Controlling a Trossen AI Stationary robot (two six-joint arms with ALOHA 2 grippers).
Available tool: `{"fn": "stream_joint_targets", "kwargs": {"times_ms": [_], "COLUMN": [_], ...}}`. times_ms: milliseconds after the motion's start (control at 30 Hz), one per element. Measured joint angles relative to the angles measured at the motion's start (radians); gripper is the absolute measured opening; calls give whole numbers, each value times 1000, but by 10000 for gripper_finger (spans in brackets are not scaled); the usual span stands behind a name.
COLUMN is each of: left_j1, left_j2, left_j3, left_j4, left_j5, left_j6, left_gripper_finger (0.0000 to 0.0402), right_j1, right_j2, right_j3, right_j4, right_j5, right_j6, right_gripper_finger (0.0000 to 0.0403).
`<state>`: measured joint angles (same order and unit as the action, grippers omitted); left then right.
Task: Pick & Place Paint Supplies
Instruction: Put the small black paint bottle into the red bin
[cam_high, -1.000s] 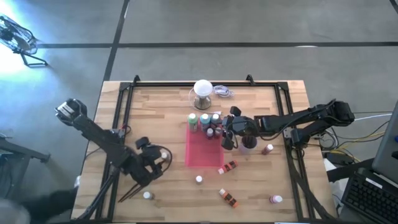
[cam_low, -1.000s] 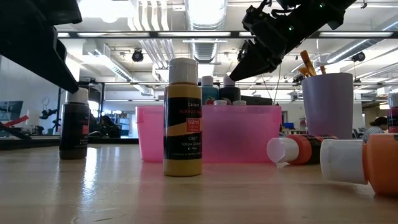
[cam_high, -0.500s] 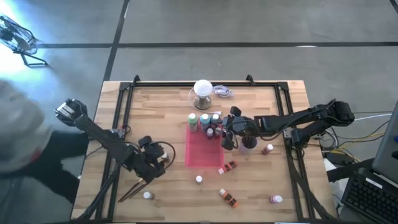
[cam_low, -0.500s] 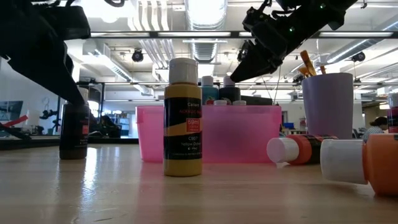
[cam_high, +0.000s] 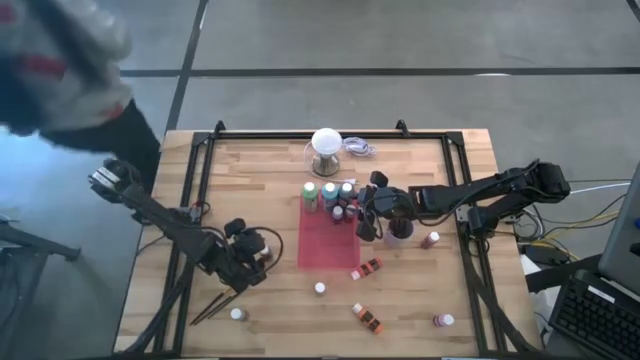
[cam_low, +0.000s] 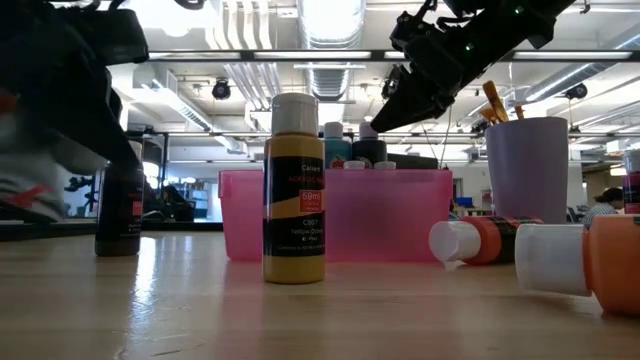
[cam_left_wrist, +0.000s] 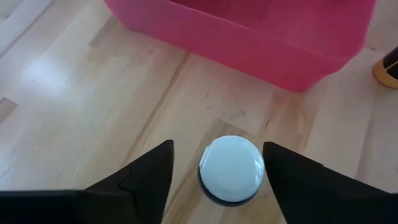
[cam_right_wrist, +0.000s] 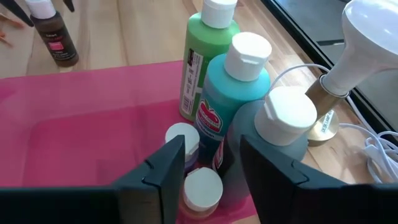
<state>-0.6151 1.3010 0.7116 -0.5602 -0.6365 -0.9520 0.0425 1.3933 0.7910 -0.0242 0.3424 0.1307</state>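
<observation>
Now left pincer open, straddling upright brown bottle, cap up, axis vertical, no grip yet.

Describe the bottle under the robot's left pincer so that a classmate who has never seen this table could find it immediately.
Start at the pink plastic bin in the middle of the wooden table, then look towards the left arm. The small dark-brown paint bottle with a white cap stands upright there, alone, between the fingers of the open left pincer. Other loose bottles nearby are yellow or orange.

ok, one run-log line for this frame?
left gripper: open, straddling upright dark bottle | right gripper: open, over bottles in pink bin | held: nothing
</observation>
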Motion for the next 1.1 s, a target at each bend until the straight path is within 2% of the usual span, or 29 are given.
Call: {"fn": "stream_joint_targets", "kwargs": {"times_ms": [433, 767, 967, 1100], "left_j1": [0, 0, 1, 4], "left_j2": [0, 0, 0, -1], "left_j3": [0, 0, 27, 83], "left_j4": [3, 3, 0, 7], "left_j5": [1, 3, 26, 25], "left_j6": [-10, -37, -44, 10], "left_gripper_finger": [125, 137, 124, 128], "right_j1": [0, 0, 0, -1], "right_j2": [0, 0, -18, -26], "right_j3": [-6, -9, -10, -10], "right_j4": [0, -7, -31, -30], "right_j5": [0, 2, 112, 131], "right_j6": [-1, -3, 5, 5], "right_gripper_finger": [105, 66, 56, 62]}}
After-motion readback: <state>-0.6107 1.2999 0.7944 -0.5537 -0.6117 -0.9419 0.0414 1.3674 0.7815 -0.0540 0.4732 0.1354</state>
